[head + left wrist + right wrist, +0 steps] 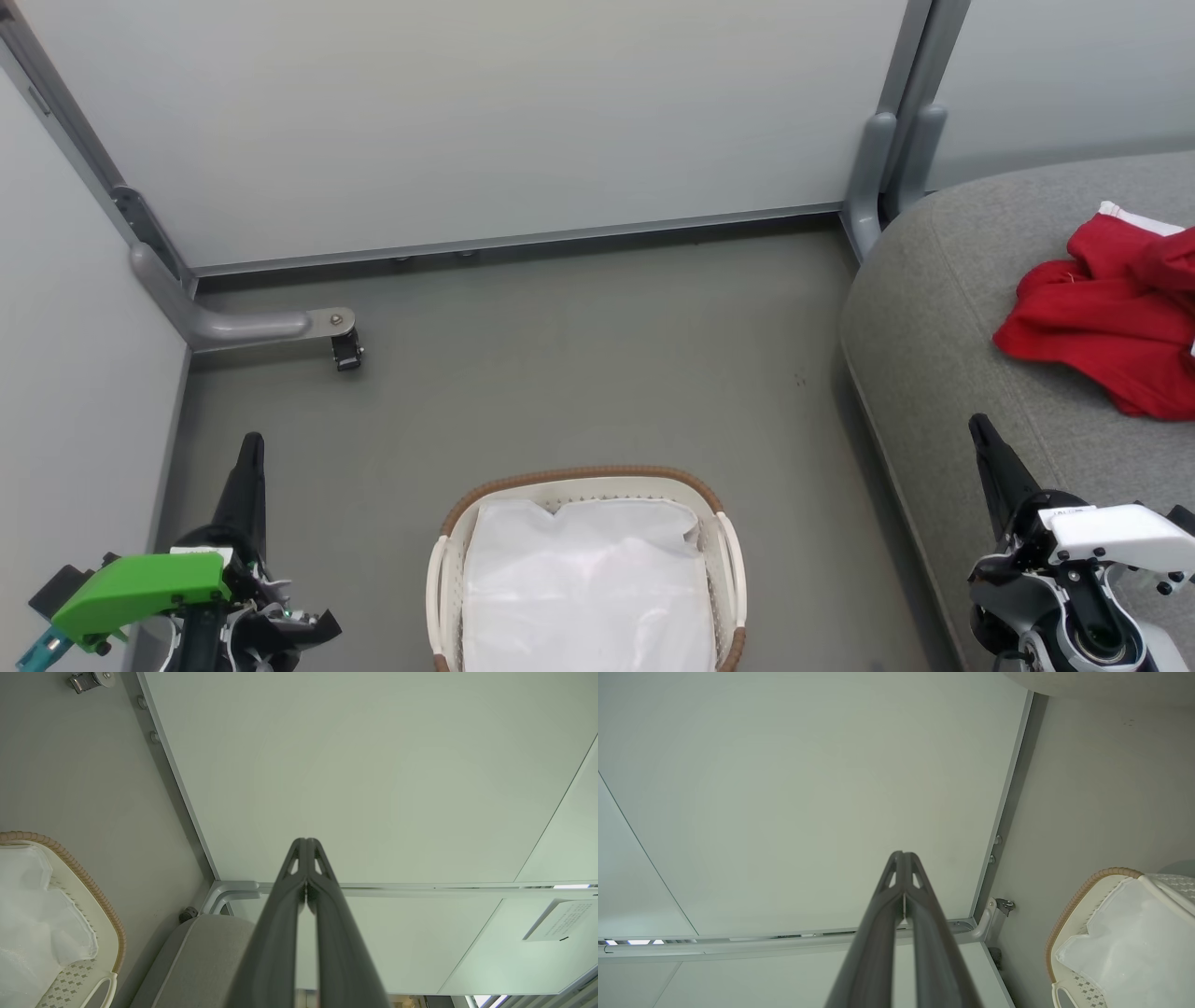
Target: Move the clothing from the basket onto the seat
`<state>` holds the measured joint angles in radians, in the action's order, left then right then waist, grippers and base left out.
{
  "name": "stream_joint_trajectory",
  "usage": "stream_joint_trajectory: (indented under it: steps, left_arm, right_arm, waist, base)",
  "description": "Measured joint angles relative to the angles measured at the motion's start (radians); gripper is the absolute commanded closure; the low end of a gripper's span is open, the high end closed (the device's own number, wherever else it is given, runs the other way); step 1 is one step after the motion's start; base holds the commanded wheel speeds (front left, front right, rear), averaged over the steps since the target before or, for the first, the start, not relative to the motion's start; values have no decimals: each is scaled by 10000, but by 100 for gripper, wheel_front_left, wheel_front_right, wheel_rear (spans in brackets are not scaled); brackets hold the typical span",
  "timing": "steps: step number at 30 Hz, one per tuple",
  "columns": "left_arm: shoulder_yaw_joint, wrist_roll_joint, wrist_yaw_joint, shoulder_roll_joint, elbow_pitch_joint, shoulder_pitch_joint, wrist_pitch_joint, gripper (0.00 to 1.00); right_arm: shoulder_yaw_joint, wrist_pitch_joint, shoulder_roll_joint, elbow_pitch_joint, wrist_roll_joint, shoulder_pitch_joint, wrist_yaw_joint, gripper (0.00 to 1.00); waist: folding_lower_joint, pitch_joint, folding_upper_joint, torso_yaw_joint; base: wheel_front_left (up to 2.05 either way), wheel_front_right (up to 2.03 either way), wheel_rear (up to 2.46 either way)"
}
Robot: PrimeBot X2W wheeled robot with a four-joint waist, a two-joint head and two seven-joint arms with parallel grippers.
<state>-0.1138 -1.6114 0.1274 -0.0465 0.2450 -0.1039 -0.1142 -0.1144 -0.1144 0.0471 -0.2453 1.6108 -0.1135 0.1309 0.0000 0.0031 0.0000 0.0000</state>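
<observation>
The red clothing (pixel 1111 327) lies crumpled on the grey sofa (pixel 934 308) at the right. A white trim band shows along its top edge, and part of it runs past the edge of the head view.

The laundry basket (pixel 579 478) stands on the floor (pixel 579 355) between the two arms, near the sofa's rounded front. Inside it the white cloth liner (pixel 583 579) lies bare, with no red fabric on top. Whether anything is tucked beneath it I cannot tell.

The left gripper (pixel 250 441) and the right gripper (pixel 977 425) hang on either side of the basket. Each has its two dark fingers pressed together tip to tip and carries nothing.

As I judge it, the moving is done or very nearly so. What may be left is a check that the basket is truly emptied.
</observation>
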Motion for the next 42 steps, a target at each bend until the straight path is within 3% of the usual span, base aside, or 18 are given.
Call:
stream_joint_trajectory:
  steps: [42]
  left_arm:
    - [0, 0, 0, 0, -2, 0, 0, 100]
  right_arm:
    - [0, 0, 0, 0, 0, 0, 0, 100]
  waist:
    - [1, 0, 0, 0]
  base:
    - [0, 0, 0]
